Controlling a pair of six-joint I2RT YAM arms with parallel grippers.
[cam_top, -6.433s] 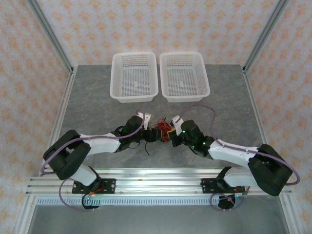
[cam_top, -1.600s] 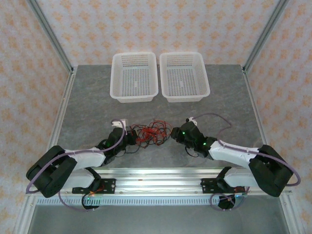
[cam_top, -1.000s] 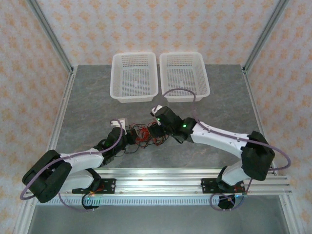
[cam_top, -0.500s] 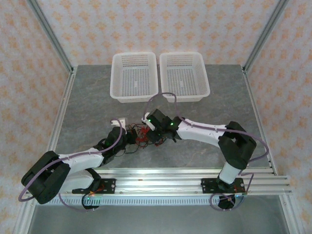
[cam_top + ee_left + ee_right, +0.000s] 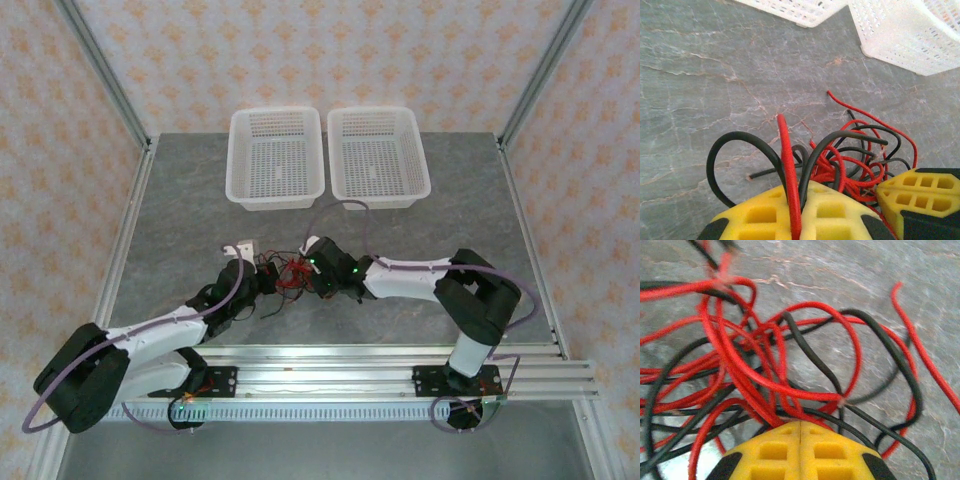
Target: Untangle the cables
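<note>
Cables (image 5: 290,276): clamped from both sides

Left gripper (image 5: 792,195) pinches a red strand between yellow pads (image 5: 832,212). Right gripper (image 5: 800,429), pads pressed together, nips red strands at its tip. The tangle lies between them on the grey table (image 5: 450,210), apart from two white baskets (image 5: 276,158).

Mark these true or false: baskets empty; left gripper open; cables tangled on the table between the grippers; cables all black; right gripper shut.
1. The left basket and right basket are empty: true.
2. The left gripper is open: false. It is shut, with a red cable pinched between its pads.
3. The cables lie tangled on the table between the grippers: true.
4. The cables are all black: false. Some are red, some black.
5. The right gripper is shut: true.
</note>
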